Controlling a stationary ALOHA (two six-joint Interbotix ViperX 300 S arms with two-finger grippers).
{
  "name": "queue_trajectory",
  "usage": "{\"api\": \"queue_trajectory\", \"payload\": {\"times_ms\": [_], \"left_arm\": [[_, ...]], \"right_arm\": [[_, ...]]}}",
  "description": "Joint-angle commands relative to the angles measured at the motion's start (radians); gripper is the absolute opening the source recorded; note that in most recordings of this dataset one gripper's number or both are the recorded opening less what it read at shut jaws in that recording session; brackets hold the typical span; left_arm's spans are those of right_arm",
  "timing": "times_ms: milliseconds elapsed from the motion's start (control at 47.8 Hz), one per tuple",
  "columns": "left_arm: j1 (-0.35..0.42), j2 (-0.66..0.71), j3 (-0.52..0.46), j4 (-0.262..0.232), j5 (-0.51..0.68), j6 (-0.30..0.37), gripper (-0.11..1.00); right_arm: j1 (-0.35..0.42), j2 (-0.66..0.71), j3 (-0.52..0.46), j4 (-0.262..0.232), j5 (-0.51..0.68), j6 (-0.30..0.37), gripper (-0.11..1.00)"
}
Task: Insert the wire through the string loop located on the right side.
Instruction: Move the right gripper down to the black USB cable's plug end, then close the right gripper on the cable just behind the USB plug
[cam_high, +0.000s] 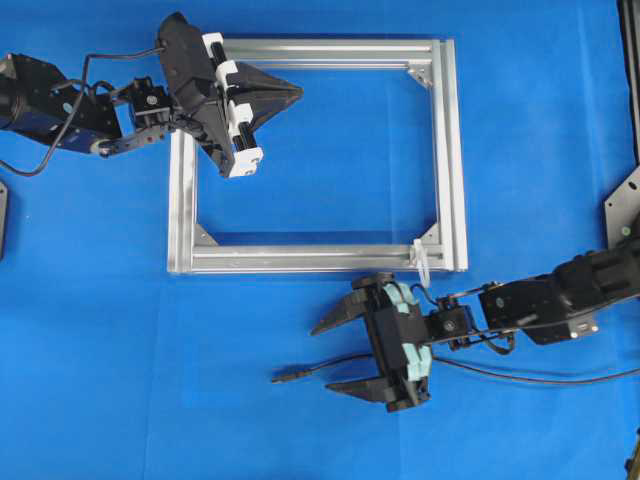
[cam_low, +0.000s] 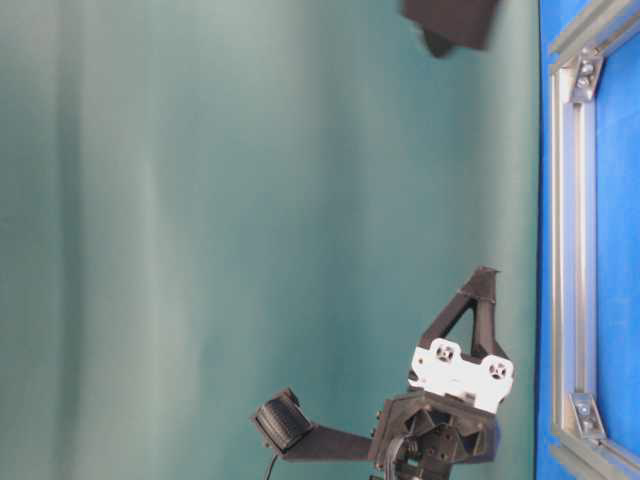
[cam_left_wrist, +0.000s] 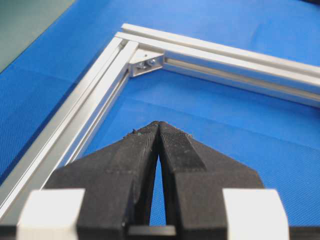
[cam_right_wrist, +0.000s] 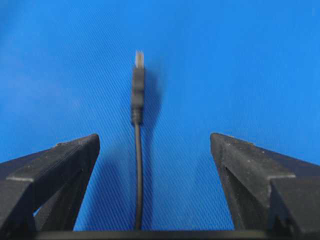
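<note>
Wire (cam_high: 330, 368) lies flat on the blue table (cam_high: 100, 380), plug just beyond the right gripper's (cam_high: 335, 355) wide-open, empty fingers; string loop (cam_high: 423, 262) hangs at the frame's (cam_high: 450, 150) near-right corner; left gripper (cam_high: 298, 92) hovers closed, empty.

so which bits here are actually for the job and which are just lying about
For the job:
- wire, lying between the right gripper's open fingers
- string loop, on the frame's near right corner
- right gripper

Just there:
- aluminium frame, which only carries the loop
- left gripper, shut, hovering over the frame's far left part
- blue table
</note>
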Motion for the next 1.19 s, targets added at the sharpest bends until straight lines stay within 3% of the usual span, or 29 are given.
{"api": "queue_trajectory", "payload": {"times_ms": [0,272,419,628,775,1173], "left_arm": [[-0.002,-0.031,-0.008,0.003,-0.005,-0.002,0.0],[-0.002,-0.031,-0.008,0.003,-0.005,-0.002,0.0],[-0.002,-0.031,-0.006,0.003,-0.005,-0.002,0.0],[0.002,-0.031,-0.008,0.003,-0.005,-0.002,0.0],[0.003,-0.032,-0.008,0.003,-0.005,-0.002,0.0],[0.003,-0.031,-0.008,0.003,-0.005,-0.002,0.0]], "right_arm": [[0.005,-0.008,-0.02,0.006,-0.008,-0.002,0.84],[0.005,-0.003,-0.025,0.006,-0.008,-0.002,0.82],[0.005,-0.003,-0.025,0.006,-0.008,-0.006,0.73],[0.005,-0.003,-0.026,-0.003,-0.008,-0.02,0.23],[0.005,-0.003,-0.031,-0.017,-0.003,-0.02,0.0],[0.005,-0.011,-0.026,-0.021,-0.002,-0.02,-0.03]]}}
